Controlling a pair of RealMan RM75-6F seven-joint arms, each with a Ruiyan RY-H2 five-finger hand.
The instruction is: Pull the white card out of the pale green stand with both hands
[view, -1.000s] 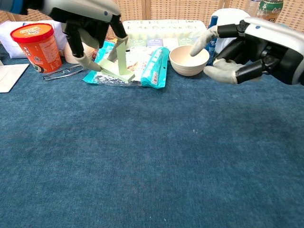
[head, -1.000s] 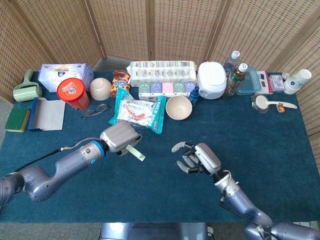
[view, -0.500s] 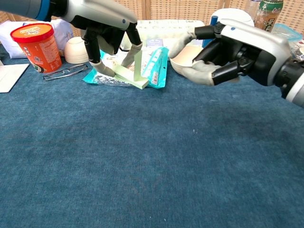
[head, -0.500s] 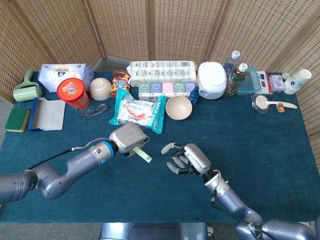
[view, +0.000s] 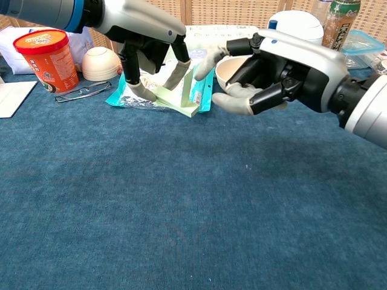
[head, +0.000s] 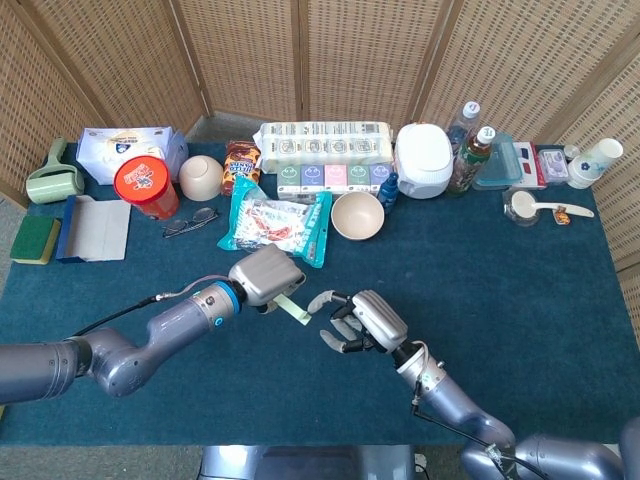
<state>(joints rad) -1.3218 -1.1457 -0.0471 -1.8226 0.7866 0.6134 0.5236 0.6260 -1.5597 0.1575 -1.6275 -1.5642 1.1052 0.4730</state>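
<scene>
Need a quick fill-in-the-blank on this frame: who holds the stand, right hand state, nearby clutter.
1. The pale green stand is held by the ___ hand.
2. The right hand holds ___.
3. The tub with the red lid sits beside a pair of ___.

Missing words: left; nothing; glasses

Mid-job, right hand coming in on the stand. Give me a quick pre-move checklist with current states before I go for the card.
1. Left hand holds the pale green stand: ok, fingers pinch it on both sides.
2. Stand lifted off the table: ok, its base is held well above the cloth.
3. Right hand free to grasp: ok, fingers apart, holding nothing.
4. Right hand touching the card: not ok, a fingertip is near the stand's upright, no grip.
5. White card visible: cannot tell; neither view shows it clearly.
6. Clearance: not ok, snack bag and bowl lie close behind.
</scene>
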